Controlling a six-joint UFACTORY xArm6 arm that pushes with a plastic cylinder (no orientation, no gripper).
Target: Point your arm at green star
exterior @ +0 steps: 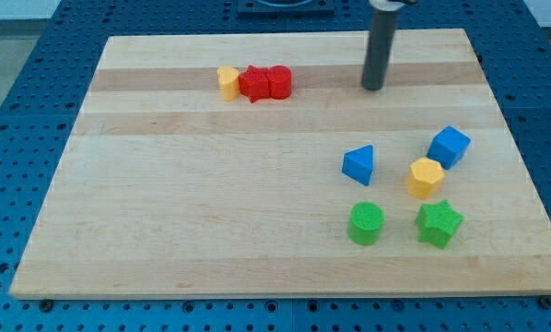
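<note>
The green star (439, 224) lies near the view's bottom right on the wooden board (211, 212). My tip (374, 88) rests on the board near the view's top, right of centre, far above the green star and well apart from it. A green cylinder (366, 223) stands just left of the star. A yellow hexagonal block (425, 177) sits just above the star.
A blue triangular block (359, 164) and a blue cube (449, 147) lie between my tip and the star. At the view's top left of my tip, a yellow block (228, 82), a red star (253, 84) and a red cylinder (278, 81) touch in a row.
</note>
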